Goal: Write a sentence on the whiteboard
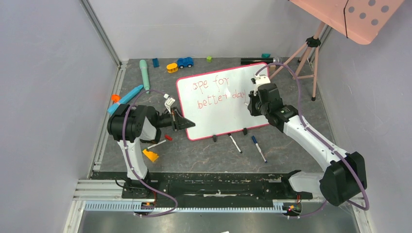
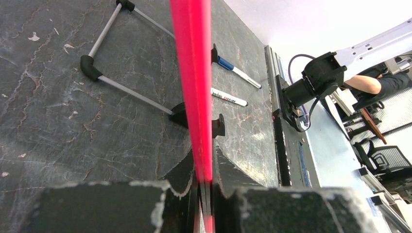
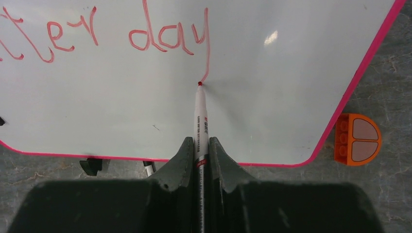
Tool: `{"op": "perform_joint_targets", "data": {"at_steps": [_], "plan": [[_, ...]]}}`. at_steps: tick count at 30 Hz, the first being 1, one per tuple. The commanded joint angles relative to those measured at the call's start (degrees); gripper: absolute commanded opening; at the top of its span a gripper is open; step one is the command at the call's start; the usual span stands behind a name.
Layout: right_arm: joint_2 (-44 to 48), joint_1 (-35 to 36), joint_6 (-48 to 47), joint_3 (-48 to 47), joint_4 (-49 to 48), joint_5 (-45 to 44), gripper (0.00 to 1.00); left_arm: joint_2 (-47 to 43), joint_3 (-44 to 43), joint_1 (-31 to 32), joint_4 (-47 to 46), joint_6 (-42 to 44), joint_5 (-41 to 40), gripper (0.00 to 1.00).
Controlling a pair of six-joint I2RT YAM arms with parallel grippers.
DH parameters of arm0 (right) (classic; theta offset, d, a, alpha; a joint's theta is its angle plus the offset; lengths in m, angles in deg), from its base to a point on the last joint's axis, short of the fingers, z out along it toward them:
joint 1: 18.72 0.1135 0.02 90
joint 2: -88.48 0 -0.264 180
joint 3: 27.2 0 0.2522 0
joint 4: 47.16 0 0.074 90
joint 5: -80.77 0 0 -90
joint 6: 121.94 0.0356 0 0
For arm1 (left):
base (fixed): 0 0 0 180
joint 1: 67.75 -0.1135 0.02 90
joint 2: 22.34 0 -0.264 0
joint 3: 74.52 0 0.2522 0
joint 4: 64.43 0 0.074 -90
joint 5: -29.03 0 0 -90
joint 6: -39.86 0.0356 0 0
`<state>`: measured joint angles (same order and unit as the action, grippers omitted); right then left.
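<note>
The whiteboard [image 1: 218, 119], white with a red-pink frame, stands tilted on its black feet at mid-table. The sentence [image 1: 218, 90] in red reads about "ope for better day" in two lines. My left gripper [image 1: 187, 124] is shut on the board's left frame edge; the left wrist view shows that red edge [image 2: 194, 87] running between the left gripper [image 2: 206, 179] jaws. My right gripper [image 1: 252, 104] is shut on a white red-tipped marker [image 3: 200, 121]. Its tip touches the whiteboard [image 3: 272, 97] at the tail of the "y" of "day" [image 3: 160, 39], with the right gripper [image 3: 199, 150] just below.
Two loose markers [image 1: 235, 143] [image 1: 258, 148] lie in front of the board. An orange block [image 1: 151, 155] sits by the left arm. Toys [image 1: 185, 62] line the back edge. A pink perforated panel [image 1: 359, 17] on a tripod [image 1: 306, 53] stands back right. An orange brick [image 3: 358, 139] lies beside the board.
</note>
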<state>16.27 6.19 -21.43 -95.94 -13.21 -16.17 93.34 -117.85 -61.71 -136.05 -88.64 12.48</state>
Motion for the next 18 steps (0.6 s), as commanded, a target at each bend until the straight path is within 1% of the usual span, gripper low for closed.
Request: {"op": "perform_joint_targets", "data": {"at_steps": [1, 7, 18], "plan": [[-0.3, 0.0, 1.1, 1.0, -3.4, 2.4, 0.00, 0.4, -0.1, 1.2, -3.8, 7.8, 3.1, 0.02], [0.1, -0.1, 0.9, -1.9, -4.6, 2.7, 0.00, 0.5, -0.1, 1.2, -3.8, 7.8, 3.2, 0.02], [3.0, -0.5, 0.5, -5.8, -2.1, 2.1, 0.00, 0.5, -0.1, 1.2, -3.8, 7.8, 3.1, 0.02]]}}
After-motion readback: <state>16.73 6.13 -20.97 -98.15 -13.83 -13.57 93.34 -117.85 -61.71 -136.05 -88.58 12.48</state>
